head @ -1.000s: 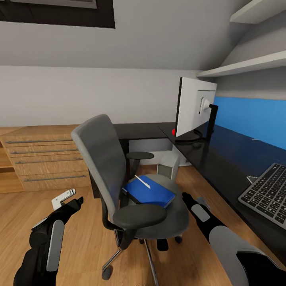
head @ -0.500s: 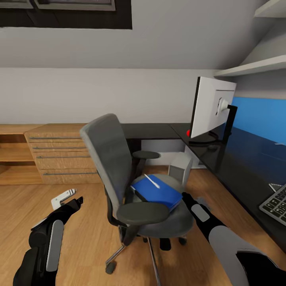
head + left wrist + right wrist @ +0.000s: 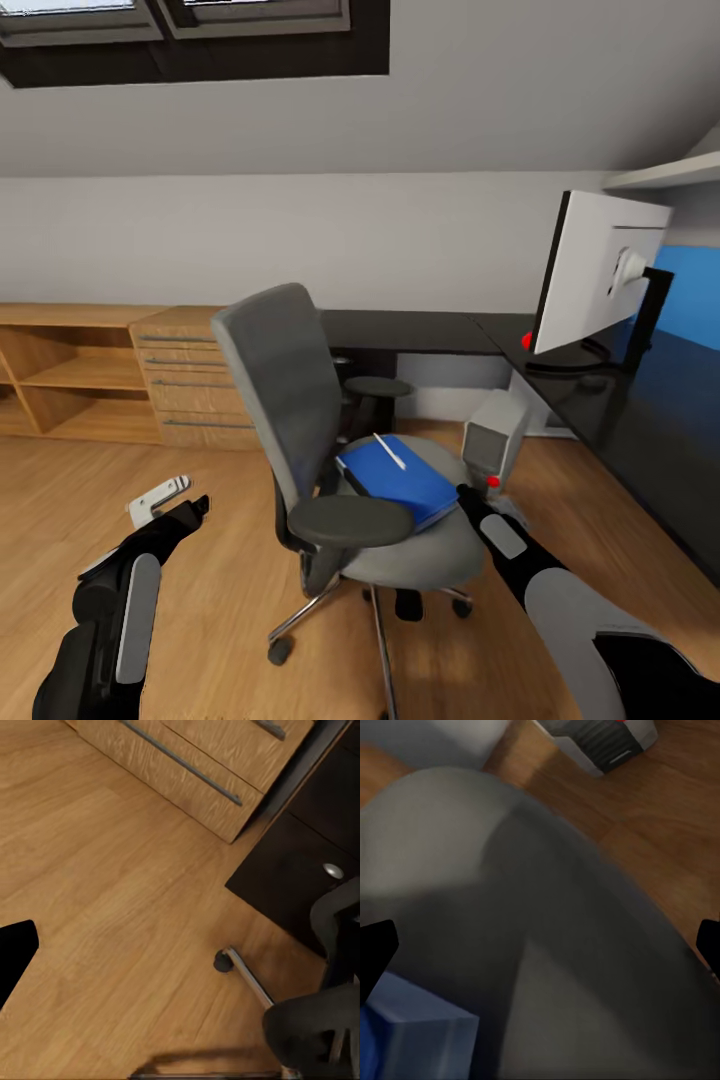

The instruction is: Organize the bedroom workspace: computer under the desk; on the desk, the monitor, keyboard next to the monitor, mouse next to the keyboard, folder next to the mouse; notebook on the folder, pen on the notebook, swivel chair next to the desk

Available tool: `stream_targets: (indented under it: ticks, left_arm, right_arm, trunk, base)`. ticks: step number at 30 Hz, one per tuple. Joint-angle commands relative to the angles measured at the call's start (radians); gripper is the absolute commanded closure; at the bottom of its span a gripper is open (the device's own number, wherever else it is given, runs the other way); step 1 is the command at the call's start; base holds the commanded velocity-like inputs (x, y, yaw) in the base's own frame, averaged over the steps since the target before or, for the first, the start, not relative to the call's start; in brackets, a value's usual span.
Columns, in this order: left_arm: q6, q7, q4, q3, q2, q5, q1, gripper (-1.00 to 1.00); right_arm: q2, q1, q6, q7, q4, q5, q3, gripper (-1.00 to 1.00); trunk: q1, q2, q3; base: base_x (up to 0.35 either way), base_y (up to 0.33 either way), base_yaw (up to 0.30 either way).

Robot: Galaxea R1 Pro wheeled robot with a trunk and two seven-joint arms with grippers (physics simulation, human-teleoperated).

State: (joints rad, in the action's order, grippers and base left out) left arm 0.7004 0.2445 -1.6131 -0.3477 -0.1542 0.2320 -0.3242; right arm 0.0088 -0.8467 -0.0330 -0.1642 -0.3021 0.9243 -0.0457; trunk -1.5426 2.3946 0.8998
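The grey swivel chair (image 3: 268, 385) stands on the floor in front of the desk (image 3: 640, 430), its side turned to me. A flat blue stack (image 3: 398, 482) lies on its seat; I cannot tell the folder from the notebook in it. The white pen (image 3: 390, 451) rests on top. On the desk stands the monitor (image 3: 597, 266), and the grey computer (image 3: 495, 441) sits on the floor by the desk's edge. My right gripper (image 3: 470, 497) is open right beside the seat (image 3: 555, 915). My left gripper (image 3: 172, 503) hangs open over the floor, left of the chair. Keyboard and mouse are out of view.
A light wooden dresser (image 3: 180, 375) and low shelves (image 3: 70, 375) line the back wall. The chair's metal legs and castors (image 3: 223, 961) spread over the wood floor. A black drawer unit (image 3: 300, 870) stands behind the chair. A small red thing (image 3: 526, 341) lies by the monitor's base.
The view has swung left: chair, desk and monitor slid right in the picture, the keyboard left at the right edge, the shelves came in. Both arms hold the same pose.
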Motion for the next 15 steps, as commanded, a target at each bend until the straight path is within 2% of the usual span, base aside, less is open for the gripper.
stream_targets:
  ticks: [1, 15]
  left_arm:
    - [0.004, 0.007, -0.001, -0.001, -0.001, 0.01, -0.001, -1.0]
    - [0.004, 0.007, 0.004, 0.0, -0.002, 0.01, -0.001, -1.0]
  right_arm:
    - [0.002, 0.0, -0.002, 0.0, -0.001, 0.016, -0.003, -1.0]
    - [0.004, 0.0, -0.005, 0.002, -0.002, 0.015, -0.002, -1.0]
  trunk:
    - [0.0, 0.0, 0.001]
    - [0.0, 0.0, 0.001]
  base:
    - [0.0, 0.0, 0.277]
    - [0.0, 0.0, 0.269]
